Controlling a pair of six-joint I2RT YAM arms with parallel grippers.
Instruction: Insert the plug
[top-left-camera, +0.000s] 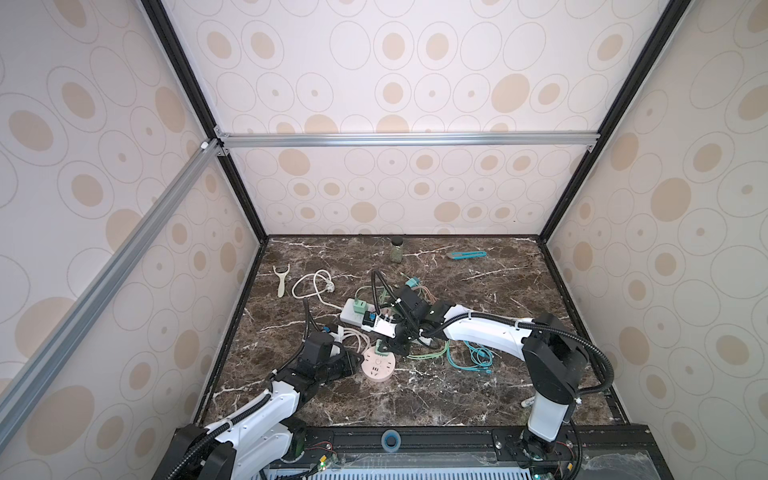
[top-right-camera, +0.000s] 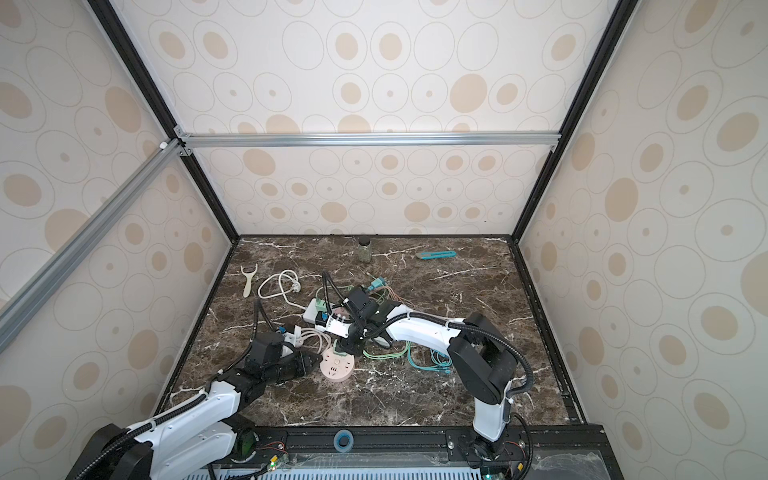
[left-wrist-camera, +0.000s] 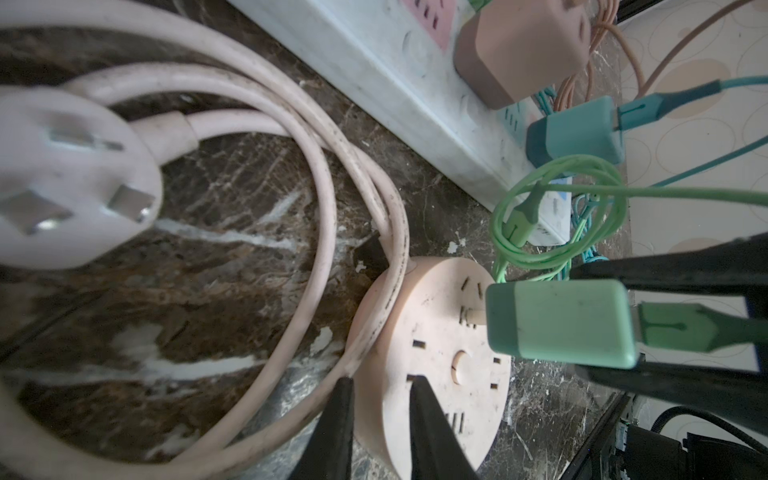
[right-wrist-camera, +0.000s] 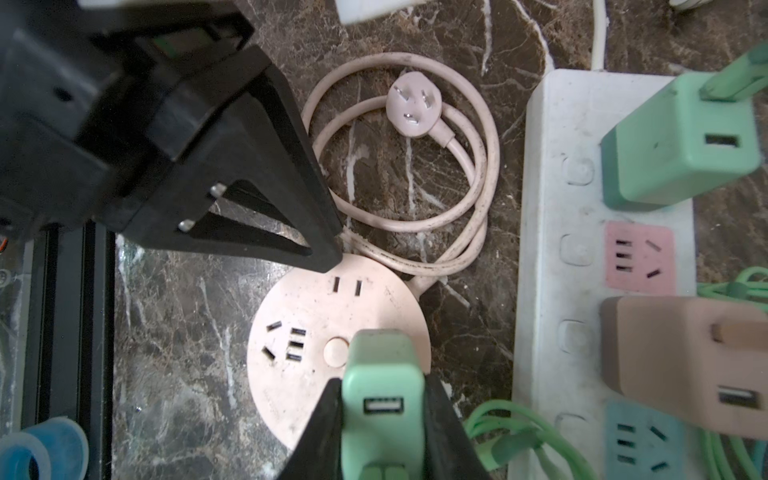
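Two grippers meet at the pink round socket (right-wrist-camera: 307, 307): the right gripper (right-wrist-camera: 382, 386) clamps the green plug (left-wrist-camera: 561, 322) between its jaws, prongs touching the socket face just ahead of its fingertips; the left gripper (left-wrist-camera: 380, 384), jaws narrow, is empty at the socket's rim.

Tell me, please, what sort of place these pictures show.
Likely a robot test cell: a dark marble-patterned tabletop enclosed by beige circle-patterned wall panels and black frame posts.
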